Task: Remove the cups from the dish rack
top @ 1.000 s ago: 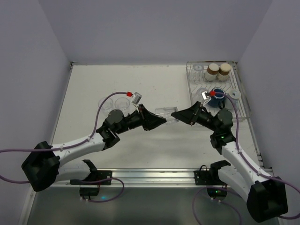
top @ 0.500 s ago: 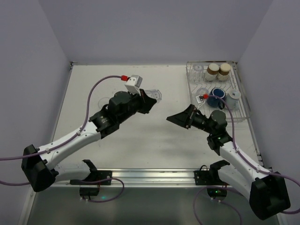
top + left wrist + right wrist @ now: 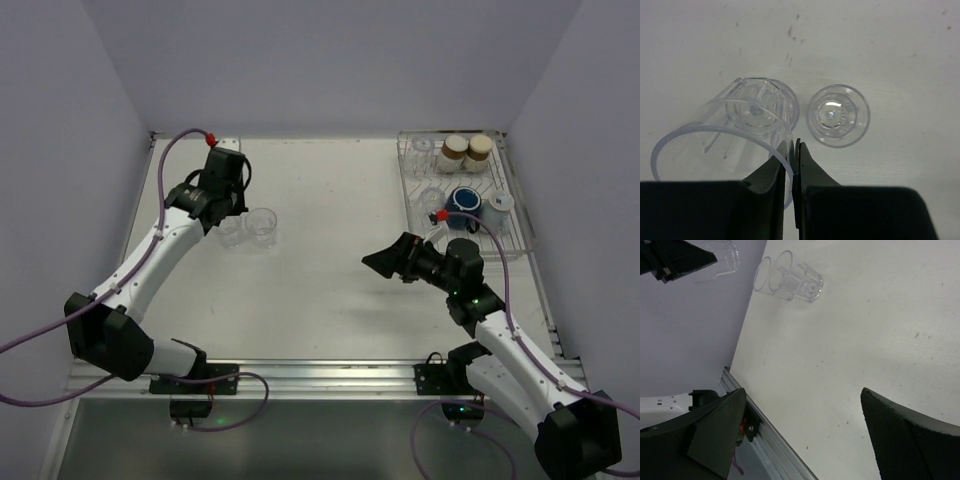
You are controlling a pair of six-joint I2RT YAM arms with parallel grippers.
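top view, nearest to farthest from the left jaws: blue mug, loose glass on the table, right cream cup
1. glass, just right of them
2. blue mug, across in the middle of the rack
3. right cream cup, at the rack's far end

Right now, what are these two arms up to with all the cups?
They are emptying the dish rack on the right. The left gripper is pinched shut on the rim of a clear cup, beside a second clear cup standing at the left of the table. The right gripper hangs open and empty mid-table. A blue mug and two cream cups are in the rack.
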